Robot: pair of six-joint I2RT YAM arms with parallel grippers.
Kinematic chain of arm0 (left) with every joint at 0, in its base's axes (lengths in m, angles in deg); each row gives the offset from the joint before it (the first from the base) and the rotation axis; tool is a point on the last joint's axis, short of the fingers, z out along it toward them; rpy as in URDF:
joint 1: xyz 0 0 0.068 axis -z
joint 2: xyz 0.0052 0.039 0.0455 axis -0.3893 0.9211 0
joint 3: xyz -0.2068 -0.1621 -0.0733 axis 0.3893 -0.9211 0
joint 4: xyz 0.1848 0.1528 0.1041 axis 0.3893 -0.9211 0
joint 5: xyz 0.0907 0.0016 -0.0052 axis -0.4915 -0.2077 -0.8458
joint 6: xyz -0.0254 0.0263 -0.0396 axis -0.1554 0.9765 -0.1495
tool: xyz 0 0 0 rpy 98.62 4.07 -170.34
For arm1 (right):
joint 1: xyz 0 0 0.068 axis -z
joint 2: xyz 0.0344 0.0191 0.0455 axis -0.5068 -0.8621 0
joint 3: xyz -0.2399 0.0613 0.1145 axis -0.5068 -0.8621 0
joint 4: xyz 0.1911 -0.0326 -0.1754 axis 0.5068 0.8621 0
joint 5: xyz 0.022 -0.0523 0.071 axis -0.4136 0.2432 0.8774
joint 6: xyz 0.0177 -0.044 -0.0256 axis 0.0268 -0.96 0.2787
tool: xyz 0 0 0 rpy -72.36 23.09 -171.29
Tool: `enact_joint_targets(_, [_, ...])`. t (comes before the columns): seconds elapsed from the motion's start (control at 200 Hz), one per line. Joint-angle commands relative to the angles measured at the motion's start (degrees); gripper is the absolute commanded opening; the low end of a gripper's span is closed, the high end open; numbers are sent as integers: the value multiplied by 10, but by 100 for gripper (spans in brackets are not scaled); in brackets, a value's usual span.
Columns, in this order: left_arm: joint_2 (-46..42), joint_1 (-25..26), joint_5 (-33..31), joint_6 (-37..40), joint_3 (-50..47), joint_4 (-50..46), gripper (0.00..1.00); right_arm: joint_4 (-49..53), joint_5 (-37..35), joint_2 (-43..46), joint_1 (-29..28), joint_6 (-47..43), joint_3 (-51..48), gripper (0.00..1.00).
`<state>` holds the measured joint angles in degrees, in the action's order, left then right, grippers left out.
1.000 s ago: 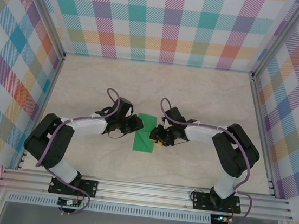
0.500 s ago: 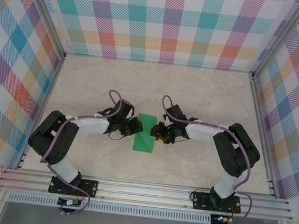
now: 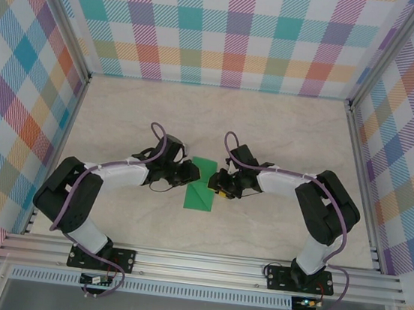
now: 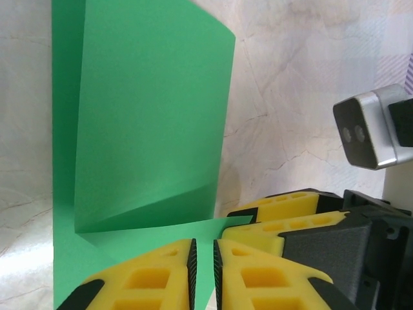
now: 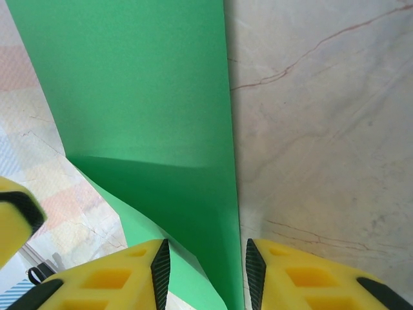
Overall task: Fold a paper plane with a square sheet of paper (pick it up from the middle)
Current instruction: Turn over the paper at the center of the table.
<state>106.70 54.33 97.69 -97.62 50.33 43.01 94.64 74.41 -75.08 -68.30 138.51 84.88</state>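
The square sheet of paper (image 3: 201,190) lies between the arms as a narrow green strip, folded over with a slanted crease. In the left wrist view one flap of the paper (image 4: 148,110) stands off the table, casting a shadow. My left gripper (image 3: 191,173) is at the strip's left edge. Its jaws (image 4: 203,245) are closed to a thin slit over the paper, and I cannot tell if they pinch it. My right gripper (image 3: 217,183) is at the strip's right edge. The jaws (image 5: 203,250) stand apart, with the raised edge of the paper (image 5: 142,97) between them.
The pale marble tabletop (image 3: 271,125) is walled by checked panels. The right gripper's yellow fingers (image 4: 284,206) and its silver camera (image 4: 368,129) sit close to my left fingertips. A left finger (image 5: 16,213) shows at the right wrist view's left edge.
The left jaws have narrowed slightly. Both grippers have stayed almost where they were. The paper stays where it was.
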Motion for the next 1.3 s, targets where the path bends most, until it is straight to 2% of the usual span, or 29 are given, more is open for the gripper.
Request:
enact_joint_targets(0.0, [28,6,3,12,5,-3,15,7,-1,-7,2,-11,14,39])
enact_joint_targets(0.37, [51,5,-80,31,13,-67,12,14,-2,-10,1,-14,21,41])
enact_joint_targets(0.805, [77,5,-86,43,17,-81,9,4,15,-37,1,-11,31,43])
enact_joint_targets(1.3, [81,5,-93,46,18,-99,7,-36,41,-44,1,8,18,39])
